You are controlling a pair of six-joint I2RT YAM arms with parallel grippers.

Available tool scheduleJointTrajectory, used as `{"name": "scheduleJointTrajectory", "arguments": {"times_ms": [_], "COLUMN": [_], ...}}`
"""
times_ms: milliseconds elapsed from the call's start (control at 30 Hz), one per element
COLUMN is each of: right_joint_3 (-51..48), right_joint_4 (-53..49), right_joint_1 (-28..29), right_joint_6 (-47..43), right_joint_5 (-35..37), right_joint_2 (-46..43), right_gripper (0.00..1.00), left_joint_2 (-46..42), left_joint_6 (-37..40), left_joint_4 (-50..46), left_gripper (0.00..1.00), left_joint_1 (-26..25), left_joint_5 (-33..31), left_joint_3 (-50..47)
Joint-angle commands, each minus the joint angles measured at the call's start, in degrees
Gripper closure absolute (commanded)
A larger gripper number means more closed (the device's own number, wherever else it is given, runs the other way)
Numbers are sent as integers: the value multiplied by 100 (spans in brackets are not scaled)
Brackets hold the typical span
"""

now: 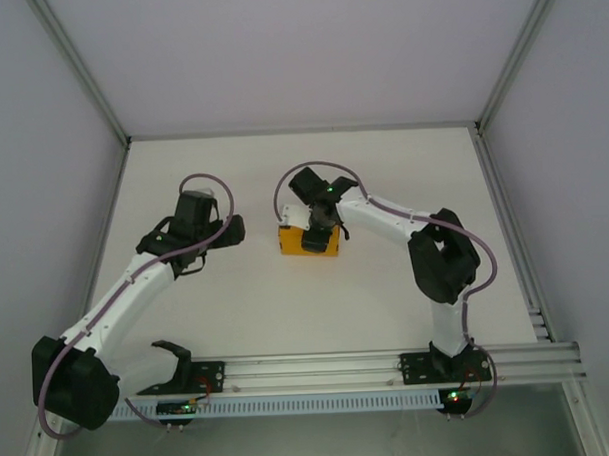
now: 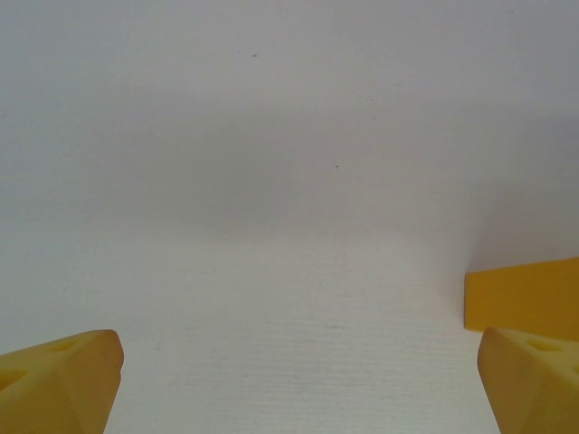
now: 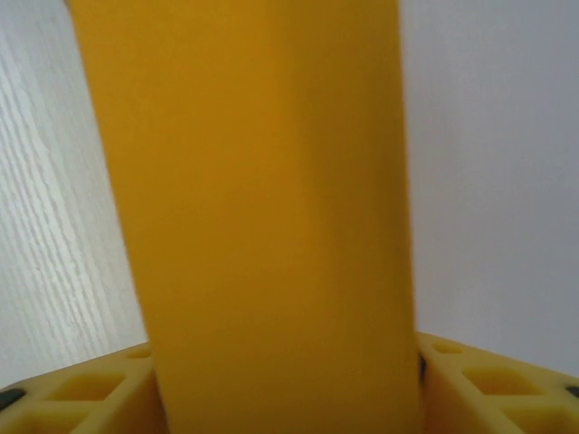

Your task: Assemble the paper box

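Observation:
The paper box [image 1: 307, 240] is a small flat orange-yellow box lying on the white table near the middle. My right gripper [image 1: 323, 231] sits over its right part. In the right wrist view the box [image 3: 262, 208] runs up between the two yellow fingers [image 3: 90, 398], and both press against its sides, so this gripper is shut on it. My left gripper [image 1: 235, 230] hovers to the left of the box, apart from it. Its fingers [image 2: 63, 380] stand wide open with bare table between them, and a corner of the box [image 2: 525, 298] shows at the right edge.
The white table [image 1: 382, 165] is bounded by grey walls and metal frame posts [image 1: 79, 76]. An aluminium rail [image 1: 319, 368] carrying both arm bases runs along the near edge. A second rail [image 1: 516, 271] lines the right side.

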Motion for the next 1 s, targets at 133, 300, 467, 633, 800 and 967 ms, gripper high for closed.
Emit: {"name": "scheduleJointTrajectory", "arguments": {"times_ms": [133, 300, 467, 633, 800, 967], "right_joint_3": [-174, -893, -1503, -2226, -2895, -3566], "right_joint_4": [734, 1737, 1653, 1507, 1847, 3085], "right_joint_1": [365, 668, 962, 1206, 1199, 5], "right_joint_6": [-520, -1266, -1181, -801, -374, 1205], "right_joint_5": [1827, 2365, 2118, 2005, 1583, 1436], "right_joint_2": [-77, -247, -675, -1395, -2616, -3850], "right_gripper": [48, 44, 21, 1, 1, 1], "left_joint_2": [-110, -215, -394, -571, -593, -511], "left_joint_6": [-74, -107, -118, -93, 41, 427], "left_joint_4": [-128, -145, -179, -107, 174, 1390], "left_gripper": [0, 1, 0, 0, 0, 0], "left_joint_1": [50, 50, 48, 69, 119, 509], "left_joint_5": [-99, -108, -145, -192, -288, -809], "left_joint_3": [-22, -83, -144, -234, -293, -837]}}
